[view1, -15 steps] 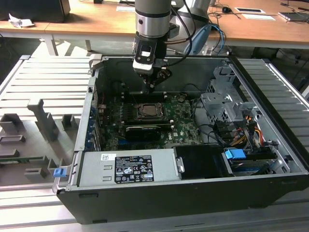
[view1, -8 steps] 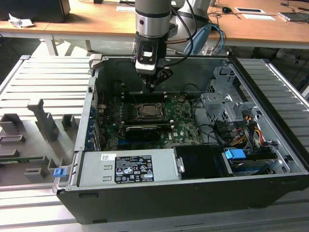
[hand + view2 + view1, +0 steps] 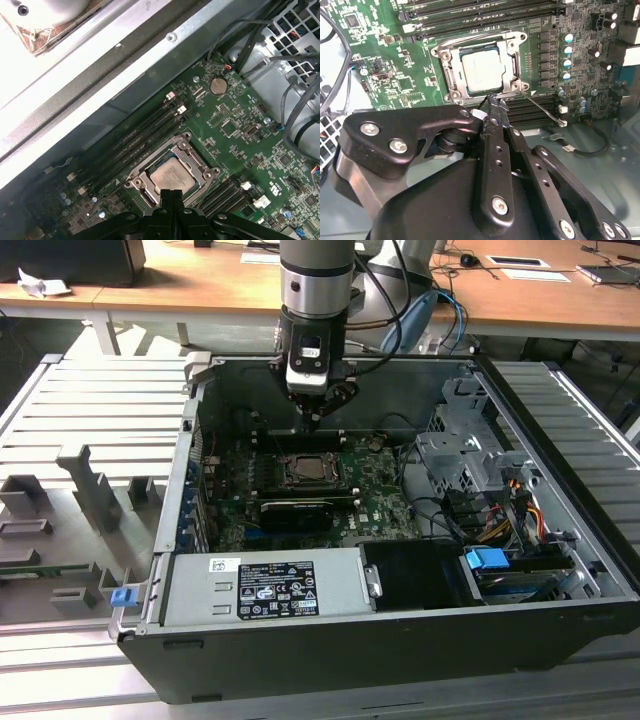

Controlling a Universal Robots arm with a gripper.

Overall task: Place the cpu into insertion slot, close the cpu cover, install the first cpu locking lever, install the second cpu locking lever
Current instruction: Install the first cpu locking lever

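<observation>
The cpu (image 3: 481,70) (image 3: 172,176) lies flat in the insertion slot (image 3: 312,472) on the green board. The silvery cpu cover (image 3: 451,75) (image 3: 189,154) is down around it, the chip's face showing through the window. One thin wire locking lever (image 3: 545,111) sticks out slantwise from a socket corner over the memory slots. Another wire lever (image 3: 470,39) runs along the far side of the frame. My gripper (image 3: 495,100) (image 3: 170,194) (image 3: 316,420) hangs just above the socket's edge, its fingers shut together with nothing between them.
The socket sits deep in an open computer case (image 3: 190,440). Memory slots (image 3: 145,135) flank it. A long black card (image 3: 295,510) lies in front, a power supply (image 3: 265,585) nearer still. A drive cage (image 3: 470,470) and cables (image 3: 520,510) stand at the exterior view's right.
</observation>
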